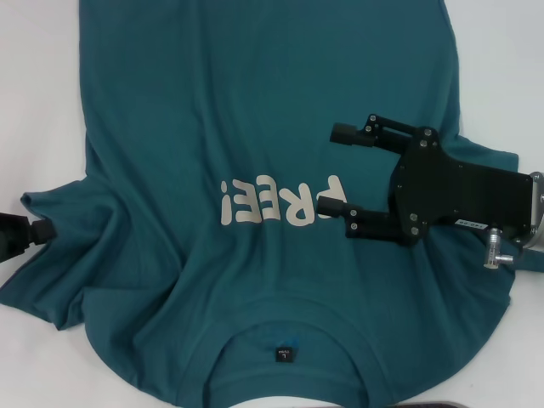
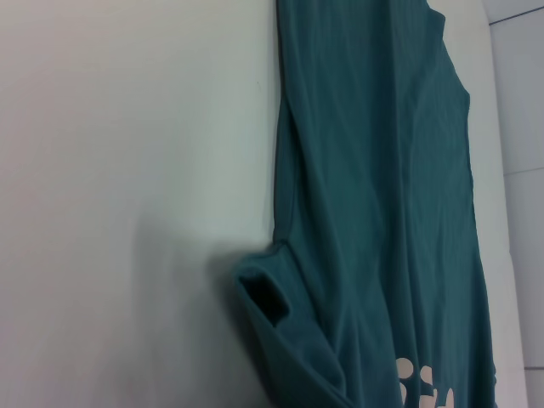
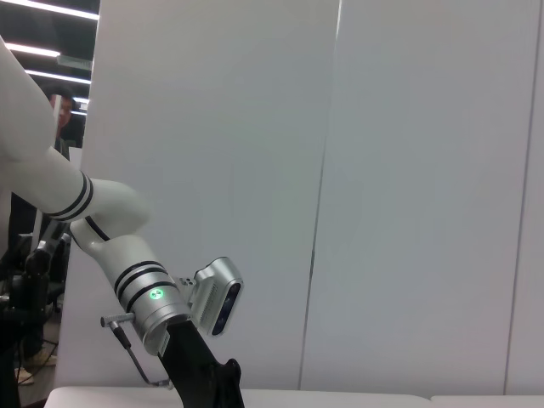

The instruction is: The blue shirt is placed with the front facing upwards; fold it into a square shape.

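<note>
The blue shirt [image 1: 255,153] is spread front-up across the white table [image 1: 38,102], its collar toward the near edge and its cream print at mid-chest. The right gripper [image 1: 338,174] is held over the chest by the print, jaws apart and empty. The left gripper [image 1: 21,234] is seen at the shirt's left sleeve; its jaws are shut.

Head view steeply down on the blue shirt [image 1: 255,170]; left wrist close alongside it; right wrist level, wallward.
</note>
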Controlling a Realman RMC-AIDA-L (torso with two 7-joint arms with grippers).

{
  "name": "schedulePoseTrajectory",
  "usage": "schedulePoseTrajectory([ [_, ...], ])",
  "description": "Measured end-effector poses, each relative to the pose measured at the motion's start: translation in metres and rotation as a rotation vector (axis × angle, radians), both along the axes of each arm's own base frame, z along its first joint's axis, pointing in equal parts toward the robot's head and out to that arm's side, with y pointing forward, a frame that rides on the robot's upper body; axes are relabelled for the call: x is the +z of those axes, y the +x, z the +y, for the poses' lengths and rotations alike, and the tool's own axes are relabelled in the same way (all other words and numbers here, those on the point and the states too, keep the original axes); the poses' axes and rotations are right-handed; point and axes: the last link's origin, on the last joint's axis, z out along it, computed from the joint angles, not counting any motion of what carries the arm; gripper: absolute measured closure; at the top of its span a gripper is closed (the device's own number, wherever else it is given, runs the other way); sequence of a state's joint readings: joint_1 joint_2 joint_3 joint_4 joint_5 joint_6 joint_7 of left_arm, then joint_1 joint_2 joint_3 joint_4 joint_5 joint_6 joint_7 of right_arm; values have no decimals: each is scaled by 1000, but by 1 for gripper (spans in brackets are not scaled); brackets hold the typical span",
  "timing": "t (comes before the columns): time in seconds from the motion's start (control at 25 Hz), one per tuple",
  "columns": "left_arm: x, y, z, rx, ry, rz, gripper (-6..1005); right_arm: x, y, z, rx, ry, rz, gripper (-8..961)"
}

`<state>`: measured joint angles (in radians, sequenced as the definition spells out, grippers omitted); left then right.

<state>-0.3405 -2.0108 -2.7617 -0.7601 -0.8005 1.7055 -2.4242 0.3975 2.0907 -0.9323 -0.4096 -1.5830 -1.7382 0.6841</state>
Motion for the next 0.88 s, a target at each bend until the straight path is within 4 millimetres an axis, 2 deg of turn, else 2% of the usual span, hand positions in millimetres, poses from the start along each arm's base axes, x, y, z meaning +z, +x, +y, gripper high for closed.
schedulePoseTrajectory([
  [0.48,34,-12,-5,47,92,71,999,0,-2,1,7,-1,1,151],
  [0.88,48,-15,-6,67,115,98,1000,0,-2,2,8,0,1,151],
])
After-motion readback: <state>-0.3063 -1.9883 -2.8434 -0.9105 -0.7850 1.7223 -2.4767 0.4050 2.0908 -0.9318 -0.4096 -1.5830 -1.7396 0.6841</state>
